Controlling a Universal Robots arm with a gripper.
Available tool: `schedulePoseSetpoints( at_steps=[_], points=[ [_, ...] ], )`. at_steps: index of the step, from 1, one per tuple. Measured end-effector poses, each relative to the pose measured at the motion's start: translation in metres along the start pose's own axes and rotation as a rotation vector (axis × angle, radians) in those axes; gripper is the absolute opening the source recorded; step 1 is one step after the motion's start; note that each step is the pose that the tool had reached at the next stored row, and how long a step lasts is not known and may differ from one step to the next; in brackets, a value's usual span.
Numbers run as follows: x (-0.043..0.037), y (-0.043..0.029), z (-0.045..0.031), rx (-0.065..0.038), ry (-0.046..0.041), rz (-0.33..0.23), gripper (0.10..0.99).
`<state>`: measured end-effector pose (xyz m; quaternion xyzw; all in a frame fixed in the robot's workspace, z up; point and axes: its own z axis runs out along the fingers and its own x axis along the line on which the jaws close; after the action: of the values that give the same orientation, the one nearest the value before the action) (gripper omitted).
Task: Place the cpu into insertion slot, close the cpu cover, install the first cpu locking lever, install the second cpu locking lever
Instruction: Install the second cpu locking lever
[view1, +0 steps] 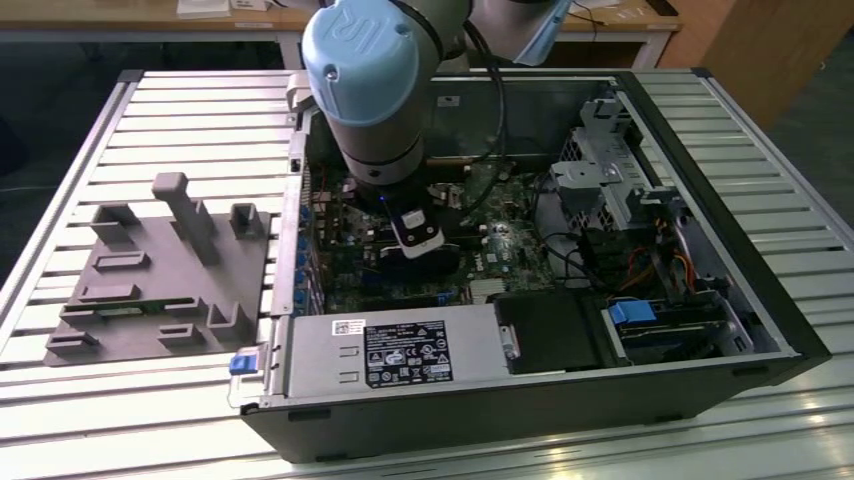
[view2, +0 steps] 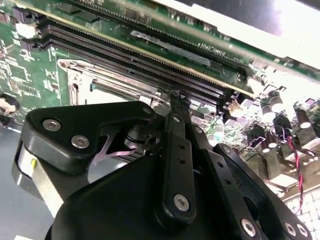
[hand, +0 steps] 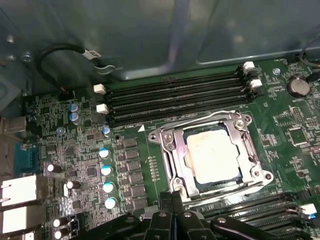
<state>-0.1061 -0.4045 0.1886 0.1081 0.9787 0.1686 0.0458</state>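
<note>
In the first wrist view, the cpu (hand: 214, 155) is sitting in the insertion slot (hand: 172, 150), with the cpu cover (hand: 250, 150) lying closed around it. The pincer (hand: 172, 200) is hovering just beside the slot's near edge, its fingers (hand: 166, 202) pressing together, gripping nothing.

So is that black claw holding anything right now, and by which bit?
Nothing seems held: the black gripper fingers look pressed together at the silver socket frame, the grey chip seated inside.
</note>
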Motion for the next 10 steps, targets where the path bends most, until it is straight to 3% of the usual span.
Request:
schedulePoseSetpoints(
  at_steps=[10],
  points=[
    [0.0033,0.0017,0.002,0.001,0.0003,-0.001,0.102]
  ],
)
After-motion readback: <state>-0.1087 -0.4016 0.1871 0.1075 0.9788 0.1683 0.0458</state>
